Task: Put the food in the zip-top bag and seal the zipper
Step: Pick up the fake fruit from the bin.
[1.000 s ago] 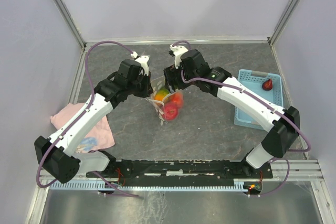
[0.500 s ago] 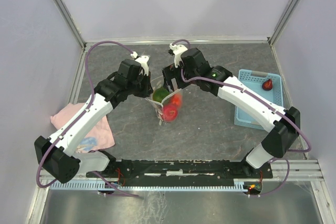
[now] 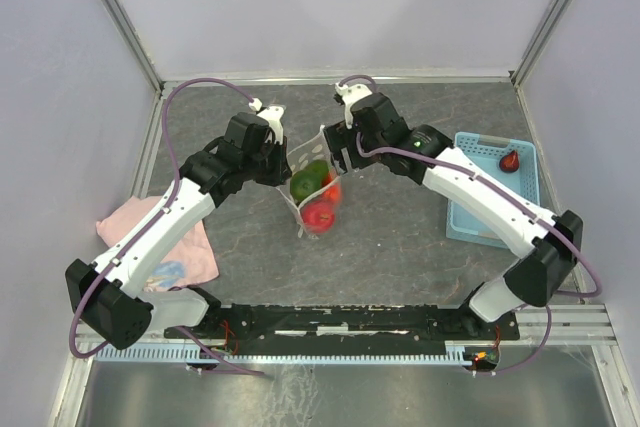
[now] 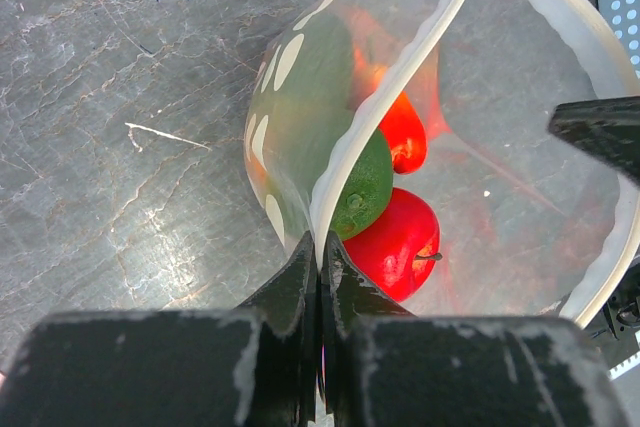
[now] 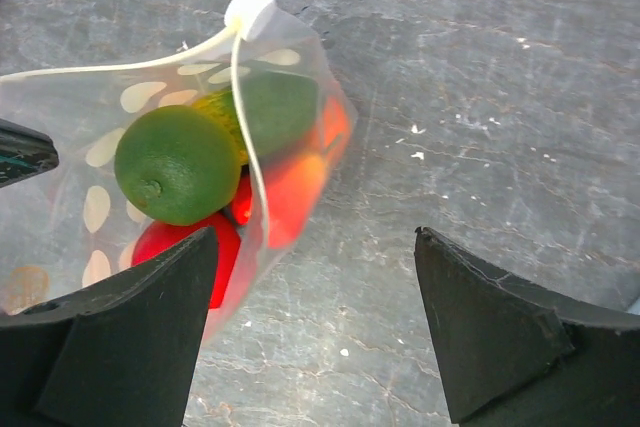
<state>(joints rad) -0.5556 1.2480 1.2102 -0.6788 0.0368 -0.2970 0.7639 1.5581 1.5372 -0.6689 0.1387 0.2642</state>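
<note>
The clear zip-top bag [image 3: 312, 225] hangs open in mid-table, white spots on its side. Inside lie a green fruit [image 3: 306, 183], a red apple [image 3: 320, 213] and orange-red fruit behind them. My left gripper [image 3: 284, 161] is shut on the bag's whitish zipper strip [image 4: 372, 112] and holds the mouth up; the green fruit [image 4: 358, 195] and red apple [image 4: 400, 247] show just past my jaws. My right gripper [image 3: 338, 159] is open and empty at the bag's right side; its view shows the green fruit [image 5: 178, 164], the bag [image 5: 300, 77] and the zipper's white end piece [image 5: 250, 9].
A light-blue basket [image 3: 478, 205] stands at the right with one dark maroon fruit [image 3: 510, 160] in it. A pink cloth [image 3: 190, 247] lies at the left, under my left arm. Pale lavender walls close in the back and sides.
The right gripper has pulled back and to the right, away from the bag mouth. A green fruit now lies on top where orange-yellow fruit showed. The left gripper holds still.
</note>
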